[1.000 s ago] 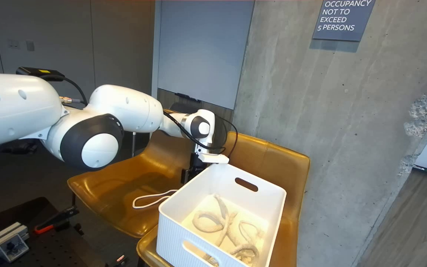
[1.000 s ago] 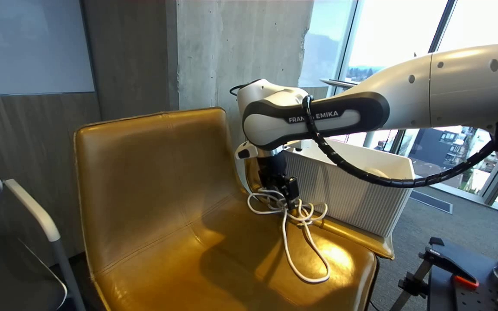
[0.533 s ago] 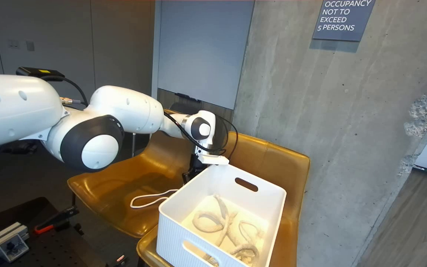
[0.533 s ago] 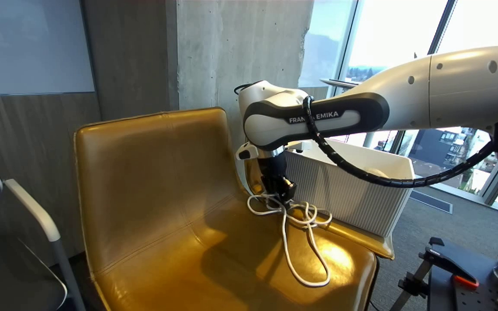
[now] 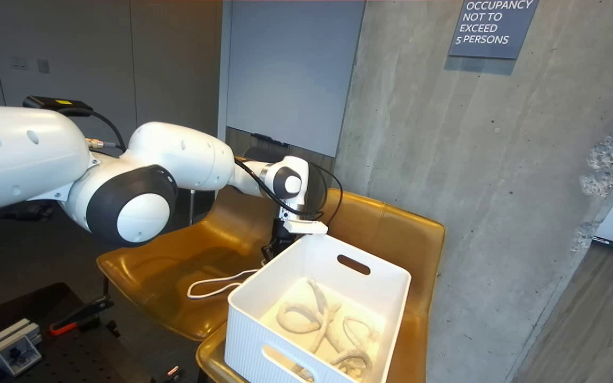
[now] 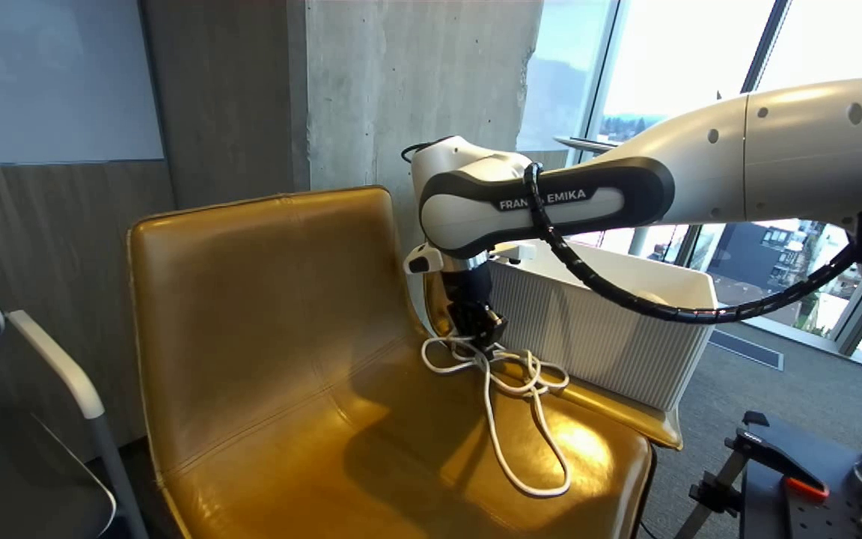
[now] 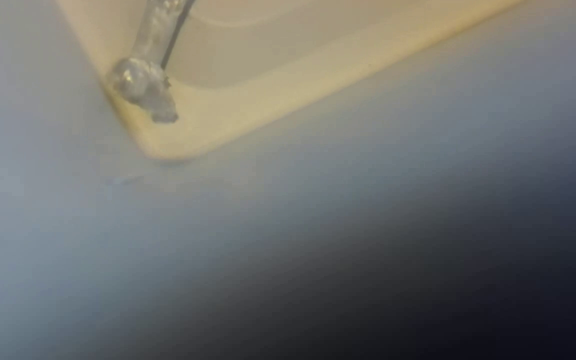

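While the black gripper (image 6: pixel 488 349) pinches smooth white cord (image 6: pixel 543 492), jaws nearly together (exact contact lost among loops), strands sprawl over the glossy tan chair seat (image 6: pixel 274 464), ribbed plastic bin (image 6: pixel 588 340) just beside, knotted rope (image 7: pixel 140 82) inside blurred.

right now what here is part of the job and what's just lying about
Likely the job:
gripper
white rope at the gripper
white ribbed bin
tan leather chair underneath

Likely just around:
black-and-red clamp
occupancy sign
office chair
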Robot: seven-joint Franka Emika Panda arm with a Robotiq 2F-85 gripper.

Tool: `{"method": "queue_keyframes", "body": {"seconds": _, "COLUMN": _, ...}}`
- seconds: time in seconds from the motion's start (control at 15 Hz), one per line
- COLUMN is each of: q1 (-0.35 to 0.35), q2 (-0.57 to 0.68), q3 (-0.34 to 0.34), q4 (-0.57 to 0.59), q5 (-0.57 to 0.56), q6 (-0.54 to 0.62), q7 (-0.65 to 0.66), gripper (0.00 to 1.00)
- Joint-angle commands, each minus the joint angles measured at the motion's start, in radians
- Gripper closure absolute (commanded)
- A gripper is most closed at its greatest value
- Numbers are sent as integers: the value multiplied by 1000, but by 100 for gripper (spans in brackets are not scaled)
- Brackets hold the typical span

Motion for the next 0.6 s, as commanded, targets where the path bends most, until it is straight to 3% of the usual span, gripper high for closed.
{"method": "queue_keyframes", "body": {"seconds": 0.0, "q1": 3, "q2": -26, "q3": 39, "q4": -8, "q5": 30, "q6": 37, "q7": -15, "gripper": 98}}
{"method": "queue_keyframes", "body": {"seconds": 0.53, "q1": 14, "q2": -114, "q3": 58, "q4": 7, "q5": 47, "q6": 51, "q7": -27, "gripper": 98}}
